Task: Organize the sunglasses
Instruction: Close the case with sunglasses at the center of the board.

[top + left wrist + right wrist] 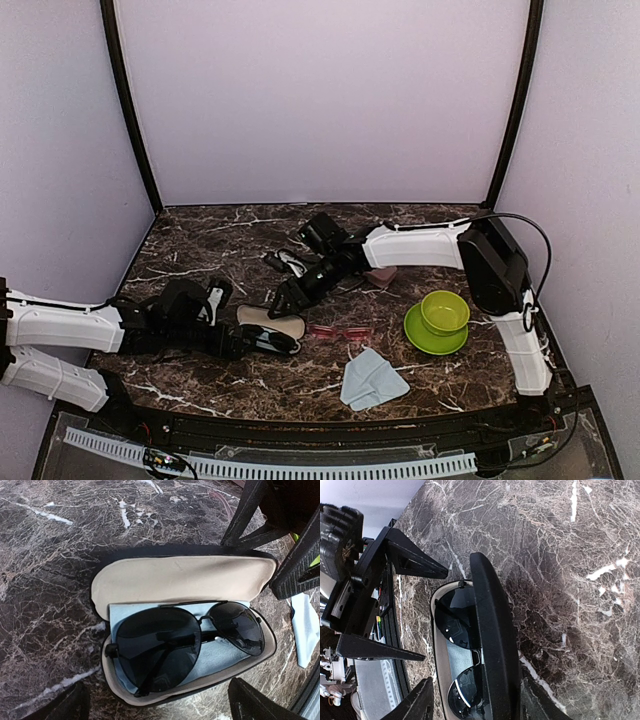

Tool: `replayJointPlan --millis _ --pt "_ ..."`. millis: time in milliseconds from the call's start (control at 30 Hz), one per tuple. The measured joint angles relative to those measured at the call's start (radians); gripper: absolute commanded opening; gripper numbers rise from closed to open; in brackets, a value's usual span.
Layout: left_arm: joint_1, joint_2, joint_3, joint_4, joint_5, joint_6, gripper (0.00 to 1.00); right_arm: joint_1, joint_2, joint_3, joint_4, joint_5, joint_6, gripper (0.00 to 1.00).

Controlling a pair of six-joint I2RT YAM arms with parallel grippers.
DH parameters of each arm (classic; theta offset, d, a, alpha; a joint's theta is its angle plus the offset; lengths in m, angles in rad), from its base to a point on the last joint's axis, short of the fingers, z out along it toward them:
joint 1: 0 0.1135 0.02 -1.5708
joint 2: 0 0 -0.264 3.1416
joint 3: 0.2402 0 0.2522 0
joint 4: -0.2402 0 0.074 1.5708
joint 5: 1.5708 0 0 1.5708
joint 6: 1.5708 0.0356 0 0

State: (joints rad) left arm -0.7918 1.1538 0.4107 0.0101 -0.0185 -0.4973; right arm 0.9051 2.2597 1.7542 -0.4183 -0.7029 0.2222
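The black sunglasses (185,645) lie folded on a light blue cloth inside an open black case (180,577) with beige lining. My left gripper (160,705) hovers open at the case's near rim, holding nothing. My right gripper (477,705) is open and straddles the case: the raised lid (492,645) stands between its fingers, one finger behind the lid and one on the tray side. From above, the case (270,330) sits between my left gripper (238,336) and my right gripper (290,298). The red-pink sunglasses (340,332) lie on the table just right of the case.
A green bowl on a green plate (412,335) stands at the right. A folded light blue cloth (370,380) lies near the front edge. A pink case (381,277) sits under the right forearm.
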Motion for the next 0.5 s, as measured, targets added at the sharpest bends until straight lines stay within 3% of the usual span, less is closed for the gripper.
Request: replayJointPlan --millis 500 --pt "-0.020 0.008 -0.002 0.002 0.010 -0.006 0.99 0.018 0.000 0.000 0.001 0.000 0.004 0.50"
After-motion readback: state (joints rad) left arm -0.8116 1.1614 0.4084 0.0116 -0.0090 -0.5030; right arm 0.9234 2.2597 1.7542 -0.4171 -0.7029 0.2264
